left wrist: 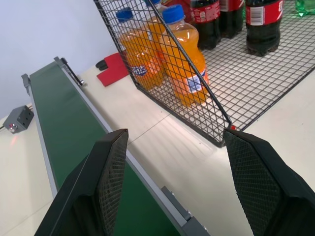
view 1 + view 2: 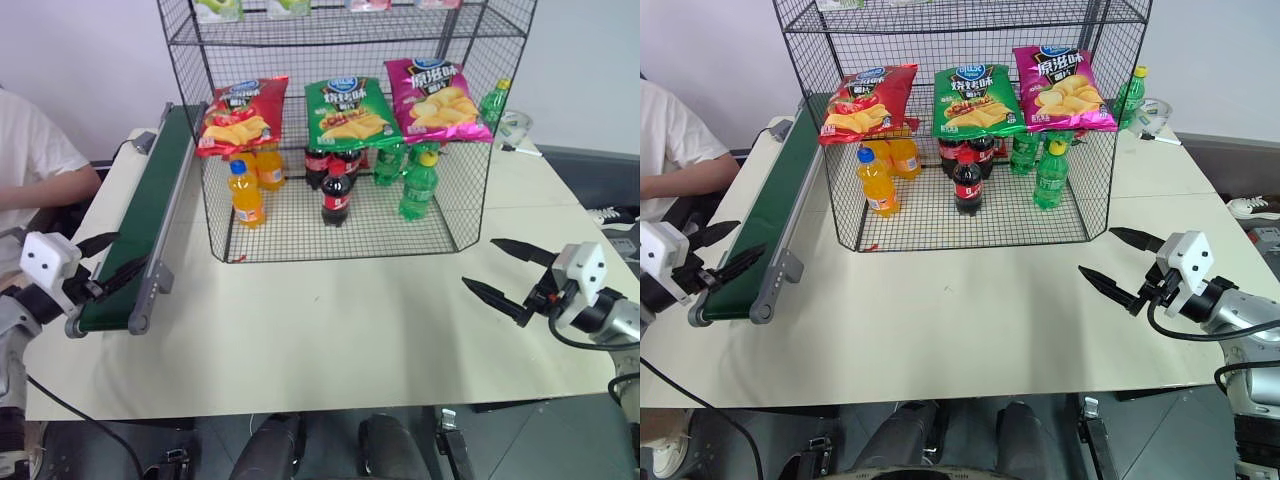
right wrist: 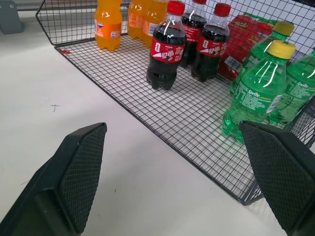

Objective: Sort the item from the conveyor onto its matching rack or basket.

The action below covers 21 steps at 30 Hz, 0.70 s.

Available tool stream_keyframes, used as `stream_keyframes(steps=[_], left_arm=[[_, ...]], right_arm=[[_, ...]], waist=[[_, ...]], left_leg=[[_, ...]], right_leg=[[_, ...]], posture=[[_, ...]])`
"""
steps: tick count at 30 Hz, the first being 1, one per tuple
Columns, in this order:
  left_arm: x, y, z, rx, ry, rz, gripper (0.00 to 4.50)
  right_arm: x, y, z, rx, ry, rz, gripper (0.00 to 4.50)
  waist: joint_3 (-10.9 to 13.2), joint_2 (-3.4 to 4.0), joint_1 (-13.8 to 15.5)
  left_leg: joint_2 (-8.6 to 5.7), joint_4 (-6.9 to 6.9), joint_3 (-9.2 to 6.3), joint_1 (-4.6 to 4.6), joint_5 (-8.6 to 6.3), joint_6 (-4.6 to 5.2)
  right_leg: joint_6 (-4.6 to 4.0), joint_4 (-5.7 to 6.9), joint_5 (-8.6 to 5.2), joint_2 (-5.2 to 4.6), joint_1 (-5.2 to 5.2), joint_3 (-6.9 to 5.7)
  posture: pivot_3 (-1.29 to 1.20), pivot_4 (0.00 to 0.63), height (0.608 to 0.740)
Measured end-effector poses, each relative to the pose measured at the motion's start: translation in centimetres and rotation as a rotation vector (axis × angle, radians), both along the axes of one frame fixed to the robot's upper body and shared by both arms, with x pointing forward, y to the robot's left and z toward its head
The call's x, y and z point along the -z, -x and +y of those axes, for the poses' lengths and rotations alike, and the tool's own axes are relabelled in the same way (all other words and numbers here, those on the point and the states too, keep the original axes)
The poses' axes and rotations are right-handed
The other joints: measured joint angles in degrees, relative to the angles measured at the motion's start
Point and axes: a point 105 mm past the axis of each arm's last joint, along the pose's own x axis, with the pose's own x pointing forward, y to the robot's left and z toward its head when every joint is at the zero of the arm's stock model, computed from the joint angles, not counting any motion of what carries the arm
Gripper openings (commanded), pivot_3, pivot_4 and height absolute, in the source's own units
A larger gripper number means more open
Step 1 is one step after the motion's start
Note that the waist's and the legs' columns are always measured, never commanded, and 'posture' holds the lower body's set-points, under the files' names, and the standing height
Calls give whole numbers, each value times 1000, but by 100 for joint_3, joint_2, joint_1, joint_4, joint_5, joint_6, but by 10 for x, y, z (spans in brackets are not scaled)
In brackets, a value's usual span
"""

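Already the red chip bag [image 2: 243, 115] lies on the rack's [image 2: 205, 190] shelf, off the belt [image 2: 145, 215], both grippers [image 2: 100, 262] [image 2: 508, 270] gaping empty; overhanging, it might slide off.

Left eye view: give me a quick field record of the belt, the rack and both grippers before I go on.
conveyor: nothing on the belt
red chip bag: on the rack's middle tier, left end, beside the green bag and pink bag
rack: orange, cola and green soda bottles on the bottom tier
left gripper: open, at the conveyor's near end, holding nothing
right gripper: open, over the table, holding nothing
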Motion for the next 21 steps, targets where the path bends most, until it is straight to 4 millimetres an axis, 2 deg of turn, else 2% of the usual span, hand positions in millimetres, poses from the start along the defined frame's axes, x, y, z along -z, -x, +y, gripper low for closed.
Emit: stream_keyframes(steps=[21], left_arm=[[4, -1, -3, -3, 4, -10, 3201]], right_arm=[[-3, -6, -1, -9, 17, -17, 4500]], waist=[[0, 0, -1]], left_leg=[[1, 0, 1, 0, 0, 0]], right_leg=[[1, 0, 2, 2, 0, 0]], posture=[[0, 150, 740]])
